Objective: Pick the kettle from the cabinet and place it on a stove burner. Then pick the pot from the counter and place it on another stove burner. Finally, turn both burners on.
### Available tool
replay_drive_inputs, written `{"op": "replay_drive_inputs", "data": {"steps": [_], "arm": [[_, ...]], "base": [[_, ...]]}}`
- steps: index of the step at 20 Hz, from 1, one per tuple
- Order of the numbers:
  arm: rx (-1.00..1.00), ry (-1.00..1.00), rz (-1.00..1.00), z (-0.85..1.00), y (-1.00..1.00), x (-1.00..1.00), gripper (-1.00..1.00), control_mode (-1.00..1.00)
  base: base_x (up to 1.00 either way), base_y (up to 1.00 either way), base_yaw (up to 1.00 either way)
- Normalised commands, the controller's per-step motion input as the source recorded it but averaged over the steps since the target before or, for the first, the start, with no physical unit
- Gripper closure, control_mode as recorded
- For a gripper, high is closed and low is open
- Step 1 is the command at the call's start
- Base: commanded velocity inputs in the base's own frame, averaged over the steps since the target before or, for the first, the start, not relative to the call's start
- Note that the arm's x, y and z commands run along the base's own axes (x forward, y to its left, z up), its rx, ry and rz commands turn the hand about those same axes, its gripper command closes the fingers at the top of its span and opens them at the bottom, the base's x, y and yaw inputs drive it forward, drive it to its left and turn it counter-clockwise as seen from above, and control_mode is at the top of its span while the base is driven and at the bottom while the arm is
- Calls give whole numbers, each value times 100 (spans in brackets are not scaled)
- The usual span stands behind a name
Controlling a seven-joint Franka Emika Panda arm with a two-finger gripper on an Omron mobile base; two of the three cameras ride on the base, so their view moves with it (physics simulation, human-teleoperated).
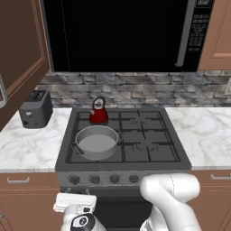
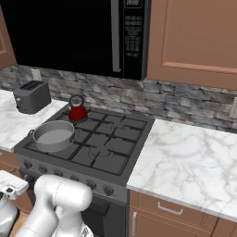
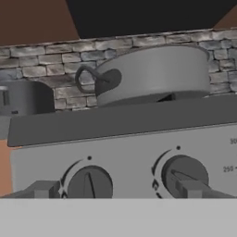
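1. The kettle (image 1: 98,113) stands upright on the rear-left burner of the stove (image 1: 135,135), its black arched handle rising straight over the lid. I cannot tell which way its spout points.
2. The pot (image 1: 96,142) sits upright and open on the front-left burner, just in front of the kettle. In the hand view one loop handle of the pot (image 3: 152,74) sticks out toward the left.
3. The kettle is small, glossy red, with a dark base. The pot is wide, shallow, plain grey metal, with no lid.
4. My arm reaches low in front of the stove, the hand level with the front panel and looking straight at it.
5. My gripper (image 3: 118,189) has its fingertips (image 3: 44,189) spread wide, holding nothing. Each tip is beside a knob (image 3: 89,183) on the panel, below the pot.
6. The toaster (image 1: 35,109) stands on the counter (image 1: 27,146) left of the stove.
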Motion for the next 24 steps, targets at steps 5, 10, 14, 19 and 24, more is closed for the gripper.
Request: {"op": "replay_drive_inputs", "data": {"steps": [5,10,14,19,24], "arm": [[0,2,0,0,2,23,-100,-100],[0,2,0,0,11,23,-100,-100],[0,1,0,0,12,18,-100,-100],[0,0,0,0,4,15,-100,-100],[0,0,0,0,0,13,-100,-100]], "base": [[0,0,0],[0,0,0],[0,0,0],[0,0,0],[0,0,0]]}}
